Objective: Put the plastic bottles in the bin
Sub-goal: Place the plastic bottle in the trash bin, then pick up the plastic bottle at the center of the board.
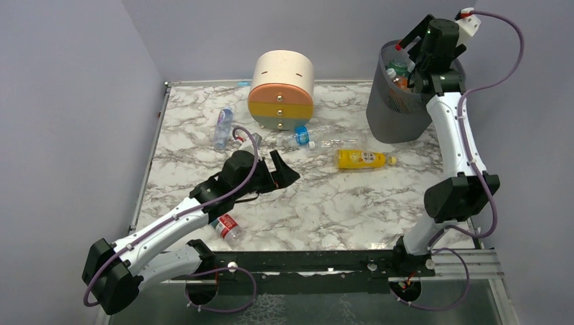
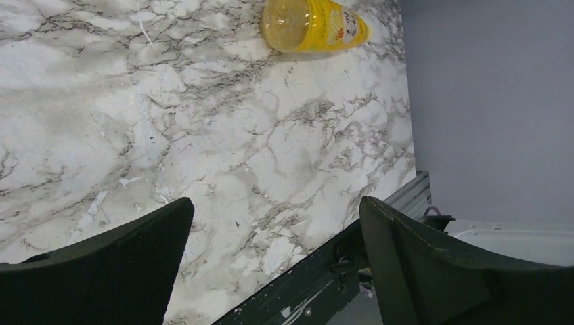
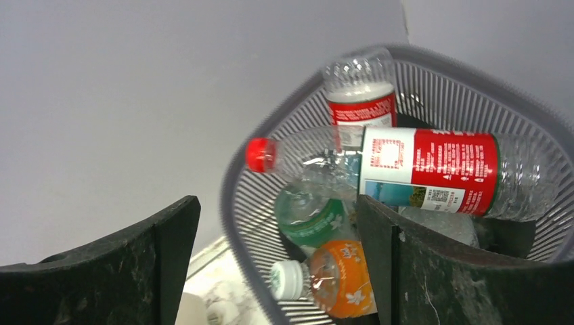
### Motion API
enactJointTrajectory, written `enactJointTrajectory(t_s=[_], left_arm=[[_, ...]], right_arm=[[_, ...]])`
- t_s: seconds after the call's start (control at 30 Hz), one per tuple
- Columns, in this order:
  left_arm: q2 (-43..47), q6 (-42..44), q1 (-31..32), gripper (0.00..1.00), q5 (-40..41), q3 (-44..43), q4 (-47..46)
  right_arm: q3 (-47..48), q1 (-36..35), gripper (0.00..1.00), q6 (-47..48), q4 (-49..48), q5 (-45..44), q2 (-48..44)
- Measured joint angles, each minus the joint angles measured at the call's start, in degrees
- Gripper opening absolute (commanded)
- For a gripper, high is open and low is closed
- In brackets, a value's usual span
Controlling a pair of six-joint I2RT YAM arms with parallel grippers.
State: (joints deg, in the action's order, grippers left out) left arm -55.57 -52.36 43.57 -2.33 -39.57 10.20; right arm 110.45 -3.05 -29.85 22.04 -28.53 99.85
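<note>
The dark grey mesh bin (image 1: 392, 118) stands at the back right. My right gripper (image 1: 411, 57) hangs open over its rim (image 3: 233, 203), holding nothing. Inside, a red-label bottle (image 3: 420, 169) lies across the top of a green-label bottle (image 3: 311, 213), an orange bottle (image 3: 338, 277) and another red-label bottle (image 3: 359, 95). My left gripper (image 1: 288, 169) is open and empty above mid-table. A yellow bottle (image 1: 362, 159) lies to its right and shows at the top of the left wrist view (image 2: 315, 24). A clear blue-capped bottle (image 1: 308, 139), a blue-label bottle (image 1: 222, 127) and a red-label bottle (image 1: 229, 228) lie on the table.
A round cream, orange and yellow drawer unit (image 1: 281, 91) stands at the back centre, next to the blue-capped bottle. The black front rail (image 1: 304, 261) runs along the near edge. Purple walls close in the left, back and right sides.
</note>
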Motion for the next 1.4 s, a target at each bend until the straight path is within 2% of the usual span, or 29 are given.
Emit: enactJointTrajectory(t_s=[0.13,0.33,0.57,0.77,1.1,1.4], left_arm=[[-2.01,1.14,0.00,0.99,0.04,-1.81,-0.31],[-9.73,4.09,0.00,0.99,-0.13,-7.65,-2.12],[-27.19,12.00,0.00,0.99,-3.04,-21.03,-3.02],[-43.23,20.24,1.38,0.99,-5.01,-33.62,-2.78],[-58.82,36.65,7.80,0.99,-2.12,-51.69,-1.44],[-68.52,48.22,10.78,0.99,1.01,-58.21,-1.25]], right_arm=[[-0.07,0.00,0.88,0.66,0.17,4.79,-5.25],[-2.60,0.00,0.88,1.64,1.42,14.53,-11.37],[-14.45,0.00,0.88,2.78,3.82,23.06,-16.65],[-22.21,0.00,0.89,3.52,6.56,25.62,-21.75],[-27.50,0.00,0.90,3.56,7.21,30.64,-32.59],[-29.75,0.00,0.91,4.28,8.11,31.45,-34.34]])
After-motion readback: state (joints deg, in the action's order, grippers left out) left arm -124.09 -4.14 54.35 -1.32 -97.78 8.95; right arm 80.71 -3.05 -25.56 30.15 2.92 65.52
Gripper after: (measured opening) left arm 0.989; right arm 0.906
